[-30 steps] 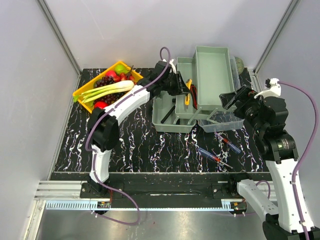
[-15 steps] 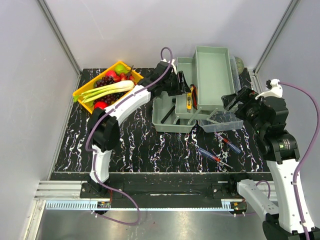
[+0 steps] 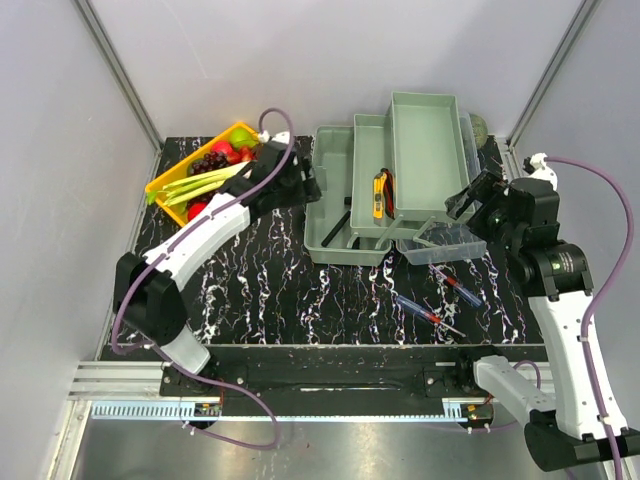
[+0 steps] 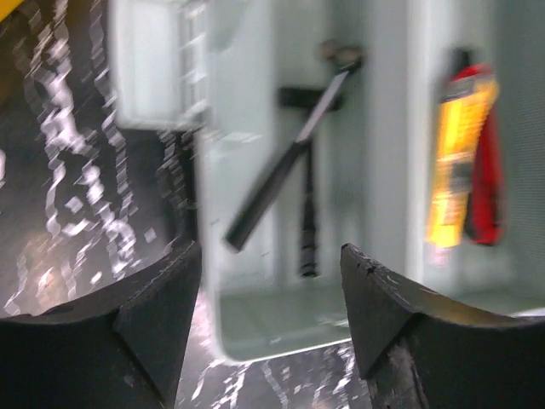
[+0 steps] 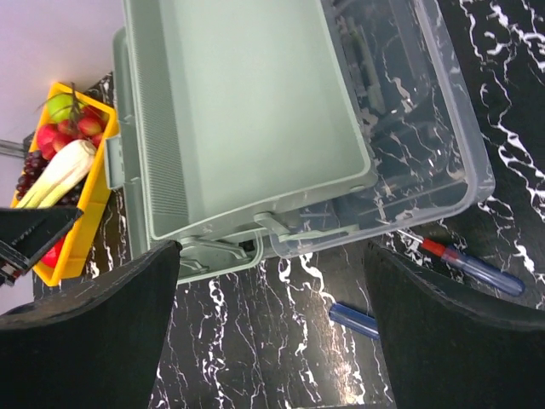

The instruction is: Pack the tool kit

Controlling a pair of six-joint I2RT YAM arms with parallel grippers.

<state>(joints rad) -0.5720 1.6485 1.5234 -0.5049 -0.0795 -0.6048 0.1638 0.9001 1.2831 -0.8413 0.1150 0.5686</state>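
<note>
The pale grey-green toolbox (image 3: 350, 235) stands open at the back, its trays fanned out and its clear lid (image 3: 445, 243) lying at the right. Yellow and red cutters (image 3: 378, 195) and a black tool (image 3: 338, 225) lie inside; both show blurred in the left wrist view, the cutters (image 4: 464, 162) right of the tool (image 4: 277, 179). My left gripper (image 3: 305, 183) is open and empty, just left of the box. My right gripper (image 3: 462, 203) is open and empty over the lid's near end. Two red and blue screwdrivers (image 3: 455, 287) (image 3: 425, 312) lie on the table in front of the box.
A yellow tray (image 3: 163, 185) of fruit and vegetables stands at the back left, next to my left arm. In the right wrist view the toolbox's upper tray (image 5: 255, 111), the clear lid (image 5: 426, 128) and the screwdrivers (image 5: 473, 266) (image 5: 353, 319) show on black marbled table.
My left gripper has drawn back leftwards out of the toolbox, leaving the yellow and red cutters lying inside. The right arm has barely moved.
</note>
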